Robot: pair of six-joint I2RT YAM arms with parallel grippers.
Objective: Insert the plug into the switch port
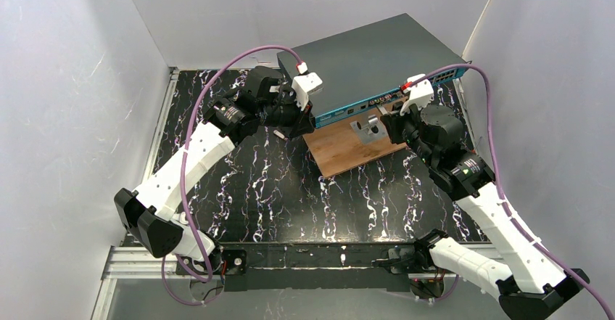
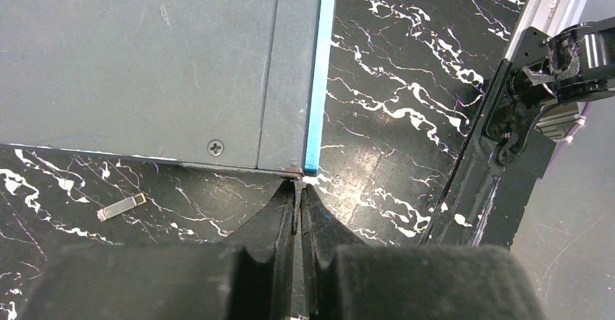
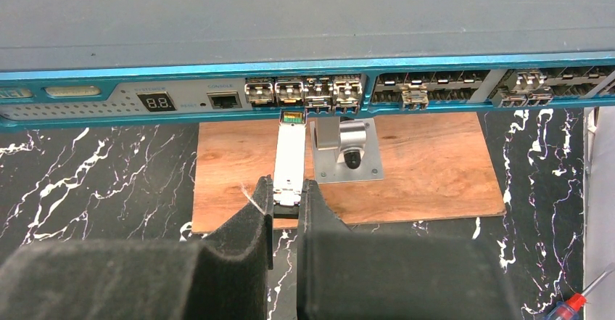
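Silver plug (image 3: 289, 157) is clenched by its rear end in the right fingers (image 3: 250, 222), its long axis pointing to 12 o'clock and its tip just beside the switch (image 3: 290, 15) sockets (image 3: 290, 91). The left fingers (image 2: 279, 215) are pinched shut on the thin metal edge at the switch's corner, farther off.

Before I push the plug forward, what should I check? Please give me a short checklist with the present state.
1. Grip on plug: ok, right gripper is shut on its rear end.
2. Plug direction: ok, tip faces the switch sockets.
3. Plug in a socket: not ok, tip is outside, in front of them.
4. Switch braced: ok, left gripper holds the thin metal edge at its corner.
5. Target socket free: cannot tell, too small.
6. Clearance from metal bracket: ok, apart from plug.
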